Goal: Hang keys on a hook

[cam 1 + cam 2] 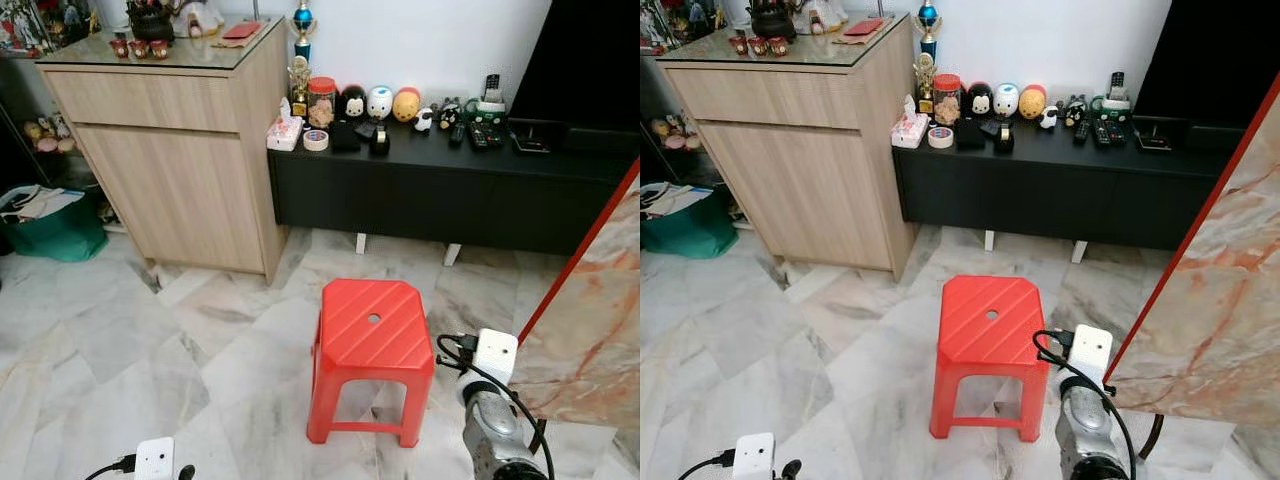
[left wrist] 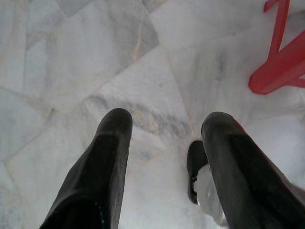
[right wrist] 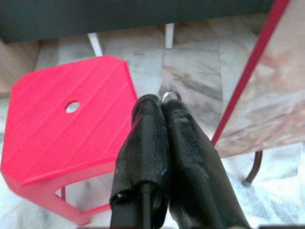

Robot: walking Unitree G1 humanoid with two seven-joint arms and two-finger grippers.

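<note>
The right gripper (image 3: 159, 102) hangs low beside a red plastic stool (image 1: 370, 335), its two black fingers pressed together on a small metal key ring (image 3: 170, 95) that pokes out just past the tips; the keys themselves are hidden between the fingers. The left gripper (image 2: 162, 126) hangs idle over the marble floor (image 1: 130, 350) with its fingers spread apart and nothing between them. The stool stands on the floor in front of a long black low cabinet (image 1: 450, 190) that carries round figurines, a jar, remotes and a roll of tape. A light wooden cupboard (image 1: 175, 150) stands against the cabinet's left end, and a marble-patterned tabletop with a red edge (image 1: 590, 300) juts in on the right
</note>
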